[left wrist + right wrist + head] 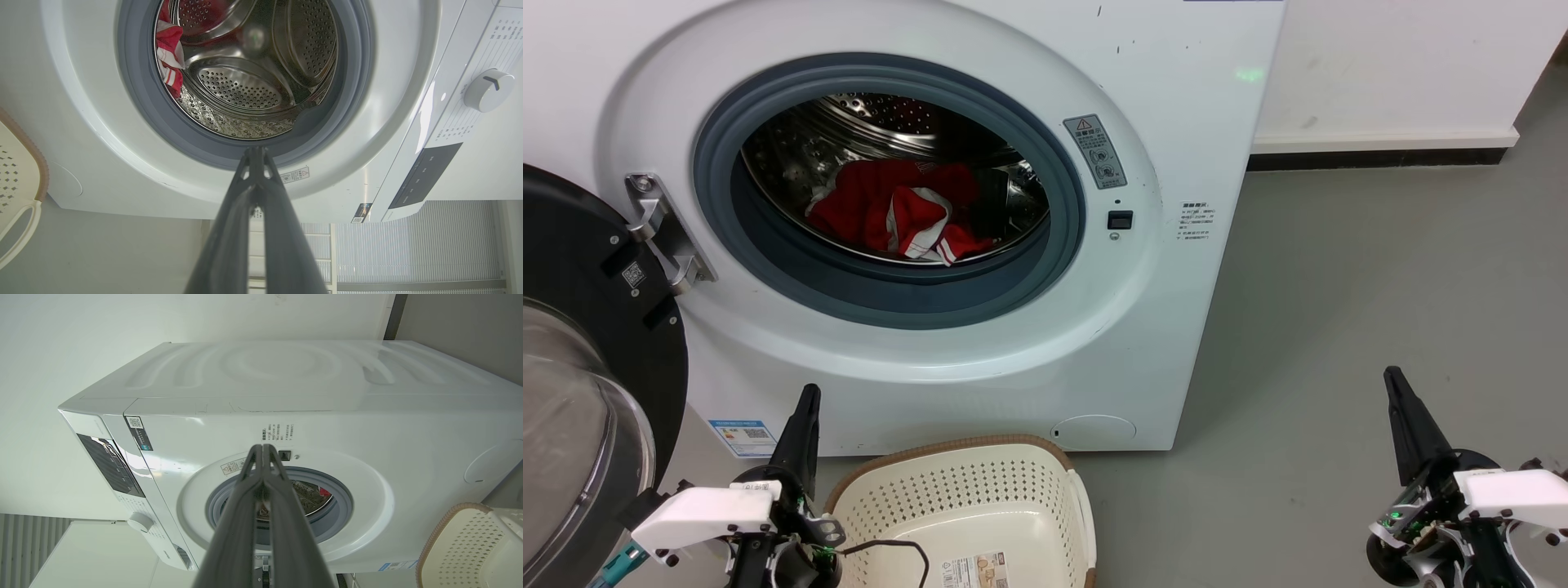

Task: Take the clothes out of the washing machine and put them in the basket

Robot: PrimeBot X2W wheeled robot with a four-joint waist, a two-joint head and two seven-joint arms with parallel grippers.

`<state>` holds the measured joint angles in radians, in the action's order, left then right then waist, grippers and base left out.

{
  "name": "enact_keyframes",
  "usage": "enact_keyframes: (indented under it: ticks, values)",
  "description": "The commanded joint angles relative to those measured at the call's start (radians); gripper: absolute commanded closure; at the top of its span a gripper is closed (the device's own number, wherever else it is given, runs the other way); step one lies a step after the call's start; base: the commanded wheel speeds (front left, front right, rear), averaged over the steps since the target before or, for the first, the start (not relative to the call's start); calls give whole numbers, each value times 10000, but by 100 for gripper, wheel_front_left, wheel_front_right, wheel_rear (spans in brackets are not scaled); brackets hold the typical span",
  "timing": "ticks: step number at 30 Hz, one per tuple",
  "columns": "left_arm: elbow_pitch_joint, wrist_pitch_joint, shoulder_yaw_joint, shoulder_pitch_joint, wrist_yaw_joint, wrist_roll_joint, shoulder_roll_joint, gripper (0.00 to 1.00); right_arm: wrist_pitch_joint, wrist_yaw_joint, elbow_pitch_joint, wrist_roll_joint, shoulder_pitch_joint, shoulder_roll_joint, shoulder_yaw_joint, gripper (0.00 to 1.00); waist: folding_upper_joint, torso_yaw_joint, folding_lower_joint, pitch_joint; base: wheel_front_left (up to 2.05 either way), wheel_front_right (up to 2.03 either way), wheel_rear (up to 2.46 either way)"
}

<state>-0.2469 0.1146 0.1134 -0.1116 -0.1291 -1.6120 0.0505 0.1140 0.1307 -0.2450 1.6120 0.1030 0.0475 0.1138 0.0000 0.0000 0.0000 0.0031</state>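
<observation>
Nothing is done yet: the clothes (890, 214) lie inside the washing machine (1176, 122), and the basket (964, 490) on the floor holds none. My left pincer (809, 394) and right pincer (1392, 377) are pressed together, empty.

Dark tapered fingers (799, 437), white wrist housings (703, 514), black cable (894, 541)

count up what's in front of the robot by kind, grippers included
washing machine: 1
basket: 1
clothes, one red and white heap in the drum, pieces cannot be told apart: 1
grippers, left gripper and right gripper: 2
total: 5
</observation>
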Motion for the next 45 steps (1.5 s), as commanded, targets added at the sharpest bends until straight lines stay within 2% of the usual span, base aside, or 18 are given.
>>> enact_keyframes:
  ticks: [1, 12, 13, 21, 28, 39, 45]
  values:
    - [32, 22, 18, 66, -34, -22, -10, 100, 19, 0, -11, 24, 116, 54, 2, 100, 0, 0, 0, 0, 0, 0, 0]
    - [32, 22, 18, 66, -34, -22, -10, 100, 19, 0, -11, 24, 116, 54, 2, 100, 0, 0, 0, 0, 0, 0, 0]
    - [1, -2, -2, 0, 0, -1, 0, 0, -2, 0, 2, 2, 0, 0, -1, 0, 0, 0, 0, 0, 0, 0, 0]
    - [63, -310, -269, 164, 0, 75, -15, 0, -308, 0, 108, -39, -231, -18, -249, 0, 0, -3, 0, -1, 0, 0, 0]
    - [427, -654, -265, 225, -2, 512, -13, 0, -651, 0, 386, -733, -343, -12, -334, 0, 0, 7, 0, -9, 0, 0, 0]
    - [1216, -1138, -212, 201, -5, 2649, -10, 0, -1134, 0, 1127, -3449, -444, -3, -425, 0, 0, 8, 0, -9, 0, 0, 0]
    - [1696, -1380, -250, 222, -7, 3960, -8, 0, -1373, 0, 1455, -4505, -529, 1, -470, 0, 0, 16, 0, -19, 0, 0, 0]
